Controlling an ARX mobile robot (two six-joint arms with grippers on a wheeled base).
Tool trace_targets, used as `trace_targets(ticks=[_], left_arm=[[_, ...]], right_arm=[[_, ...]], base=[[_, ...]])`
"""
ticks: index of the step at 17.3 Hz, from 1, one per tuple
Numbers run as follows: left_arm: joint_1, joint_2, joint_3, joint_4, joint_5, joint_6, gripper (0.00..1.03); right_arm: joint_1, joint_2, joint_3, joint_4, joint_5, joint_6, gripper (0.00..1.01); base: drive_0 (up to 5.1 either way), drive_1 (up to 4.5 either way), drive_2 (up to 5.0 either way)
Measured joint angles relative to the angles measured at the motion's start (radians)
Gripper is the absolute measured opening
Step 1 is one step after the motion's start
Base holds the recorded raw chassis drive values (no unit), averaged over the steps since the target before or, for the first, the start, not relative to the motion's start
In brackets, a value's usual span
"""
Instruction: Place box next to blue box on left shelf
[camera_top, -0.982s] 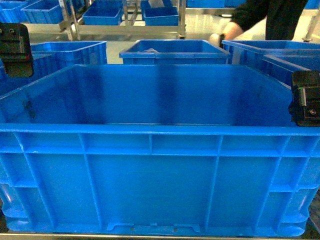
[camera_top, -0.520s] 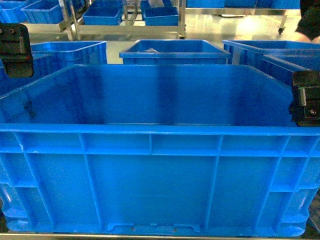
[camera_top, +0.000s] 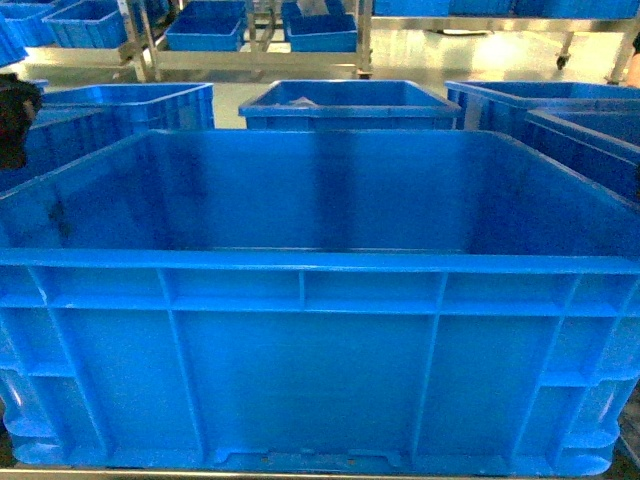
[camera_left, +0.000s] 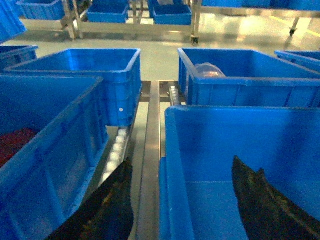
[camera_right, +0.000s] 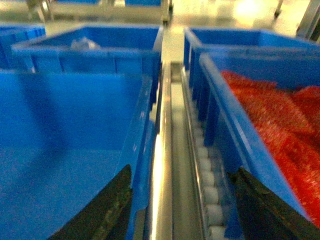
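While the left gripper (camera_left: 182, 200) straddles the box's (camera_top: 320, 300) left wall, jaws spread and unclenched, the box fills the rack's near edge; the right gripper (camera_right: 182, 205), likewise released, straddles its right wall; draw both grippers away from the box next.

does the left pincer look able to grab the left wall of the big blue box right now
Probably yes. In the left wrist view the left pincer is open and straddles the box wall, one finger outside, the other inside; nothing sits between.

No text, label, brand or number can be read anywhere.
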Motion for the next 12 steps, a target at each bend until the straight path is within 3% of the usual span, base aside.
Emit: trace_targets(ticks=[1,2,5,6,8,10,12], left_arm=[[0.014,-0.046,-0.051,0.050,0.001,0.000,0.51],[0.021,-0.106,-0.098,0.072,-0.003,0.000,0.38],[0.017,-0.214,-0.239,0.064,0.003,-0.002,0.03],[0.017,-0.260,-0.274,0.060,0.003,0.000,0.03],[0.017,-0.360,-0.334,0.031,0.003,0.000,0.03],[0.017,-0.440,-0.382,-0.014,0.004,0.000,0.03],[0.017,-0.512,-0.410,-0.051,0.003,0.000,0.03]], right_arm=[[-0.019,-0.054,-0.057,0.123,-0.009,-0.005,0.49],[-0.027,-0.114,-0.087,0.163,-0.021,-0.009,0.38],[-0.053,-0.230,-0.222,0.125,-0.053,-0.018,0.01],[-0.064,-0.283,-0.249,0.113,-0.062,-0.019,0.02],[-0.131,-0.389,-0.296,0.072,-0.132,-0.020,0.02],[-0.140,-0.421,-0.360,0.113,-0.135,-0.020,0.02],[-0.139,-0.477,-0.392,0.042,-0.137,-0.020,0.02]], base=[[0.0,0.00,0.0],[0.0,0.00,0.0],[0.0,0.00,0.0],[0.0,0.00,0.0],[0.0,0.00,0.0],[0.0,0.00,0.0],[0.0,0.00,0.0]])
